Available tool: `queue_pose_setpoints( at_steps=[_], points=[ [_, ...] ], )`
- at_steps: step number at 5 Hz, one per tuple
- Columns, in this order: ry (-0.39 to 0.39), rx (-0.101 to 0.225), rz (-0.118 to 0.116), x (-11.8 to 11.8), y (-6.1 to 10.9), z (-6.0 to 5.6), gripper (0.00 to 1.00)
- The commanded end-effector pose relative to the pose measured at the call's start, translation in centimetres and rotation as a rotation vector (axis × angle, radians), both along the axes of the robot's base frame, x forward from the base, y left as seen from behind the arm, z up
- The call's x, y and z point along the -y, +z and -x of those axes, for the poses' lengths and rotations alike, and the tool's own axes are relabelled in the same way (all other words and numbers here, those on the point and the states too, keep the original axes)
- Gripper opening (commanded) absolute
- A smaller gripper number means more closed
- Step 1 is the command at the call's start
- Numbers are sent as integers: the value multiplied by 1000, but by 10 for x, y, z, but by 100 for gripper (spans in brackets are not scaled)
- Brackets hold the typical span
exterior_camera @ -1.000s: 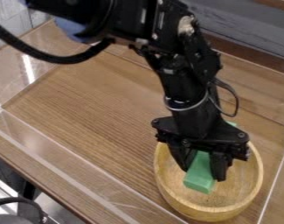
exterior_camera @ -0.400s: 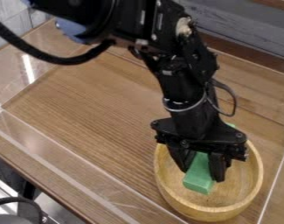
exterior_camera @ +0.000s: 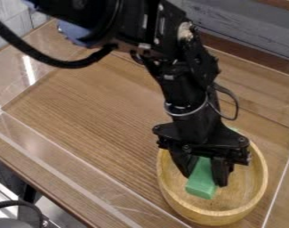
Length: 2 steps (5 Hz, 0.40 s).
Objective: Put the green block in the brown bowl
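Nothing's really moved: one end effector [exterior_camera: 206,171] still clamps one green block [exterior_camera: 203,183] over one brown bowl [exterior_camera: 172,189], its middle hidden between the fingers.

no readable text, no labels, no brands, no numbers, no signs

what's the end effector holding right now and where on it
The end effector is shut on the green block, gripping its middle. One end of the block hangs down inside the brown bowl; whether that end touches the bowl floor cannot be told.
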State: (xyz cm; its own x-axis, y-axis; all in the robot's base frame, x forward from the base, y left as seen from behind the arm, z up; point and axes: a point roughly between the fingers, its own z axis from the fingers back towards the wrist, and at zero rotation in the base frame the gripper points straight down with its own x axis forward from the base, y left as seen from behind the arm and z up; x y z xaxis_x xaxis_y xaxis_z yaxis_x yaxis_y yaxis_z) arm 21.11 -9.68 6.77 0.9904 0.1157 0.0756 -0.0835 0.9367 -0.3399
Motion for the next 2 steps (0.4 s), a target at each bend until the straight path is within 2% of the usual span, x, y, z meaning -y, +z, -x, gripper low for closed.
queue_pose_setpoints(
  at_steps=[1, 2],
  points=[
    [11, 21, 9, -2, 4, -5, 100],
    [19, 18, 10, -7, 4, -6, 100]
  ],
)
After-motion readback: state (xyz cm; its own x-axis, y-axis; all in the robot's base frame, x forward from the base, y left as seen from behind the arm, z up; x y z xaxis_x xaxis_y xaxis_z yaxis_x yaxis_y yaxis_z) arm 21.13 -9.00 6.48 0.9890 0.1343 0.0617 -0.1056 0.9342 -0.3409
